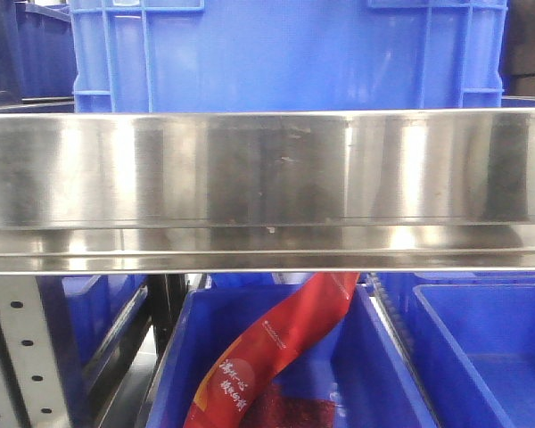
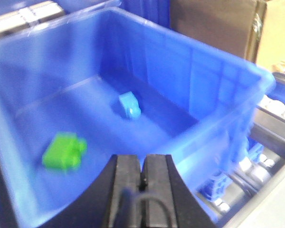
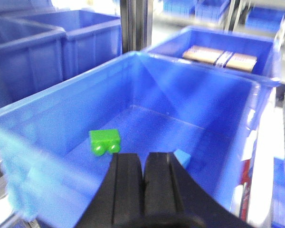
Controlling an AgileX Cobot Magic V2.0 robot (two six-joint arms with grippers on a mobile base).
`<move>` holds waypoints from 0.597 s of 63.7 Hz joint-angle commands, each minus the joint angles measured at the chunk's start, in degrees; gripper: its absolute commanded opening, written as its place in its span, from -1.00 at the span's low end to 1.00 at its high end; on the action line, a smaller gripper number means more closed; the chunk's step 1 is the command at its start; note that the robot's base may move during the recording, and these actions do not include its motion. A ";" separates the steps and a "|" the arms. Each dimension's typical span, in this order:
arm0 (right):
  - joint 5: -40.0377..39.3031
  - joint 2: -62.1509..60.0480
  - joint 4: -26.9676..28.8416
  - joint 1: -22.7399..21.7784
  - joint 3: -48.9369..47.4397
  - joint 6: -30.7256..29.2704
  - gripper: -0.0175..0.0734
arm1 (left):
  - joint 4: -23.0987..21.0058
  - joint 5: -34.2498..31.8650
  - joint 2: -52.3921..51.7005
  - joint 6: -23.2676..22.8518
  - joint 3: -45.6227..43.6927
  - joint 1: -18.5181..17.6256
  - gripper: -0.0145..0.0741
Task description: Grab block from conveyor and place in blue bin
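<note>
Light blue block (image 2: pixel 129 105) lying in a deep blue bin (image 2: pixel 218 90), bright green block (image 2: pixel 64 151) showing beside it, black gripper fingers (image 2: pixel 129 187) framing the view

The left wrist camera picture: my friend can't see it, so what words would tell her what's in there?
A blue bin holds two small toy blocks on its floor: a light blue block near the middle and a green block closer to the camera. The left gripper, black with its fingers pressed together, pokes up from the bottom edge.

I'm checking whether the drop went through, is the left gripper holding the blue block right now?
No. In the left wrist view the left gripper is shut on nothing, and the blue block lies on the floor of the blue bin.
</note>
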 commanded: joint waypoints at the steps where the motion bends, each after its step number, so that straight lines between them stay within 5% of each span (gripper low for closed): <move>1: -3.24 -4.64 -0.61 0.00 4.82 -0.25 -0.97 | -0.20 -5.50 -5.17 -0.73 6.01 -0.13 -0.92; 26: -13.94 -23.52 -0.61 0.00 30.37 -0.25 -0.97 | -2.52 -34.54 -27.46 -0.73 41.42 -0.13 -0.92; 38: -15.42 -28.00 -0.61 0.00 36.59 -0.25 -0.97 | -2.52 -42.65 -33.55 -0.73 52.55 -0.13 -0.92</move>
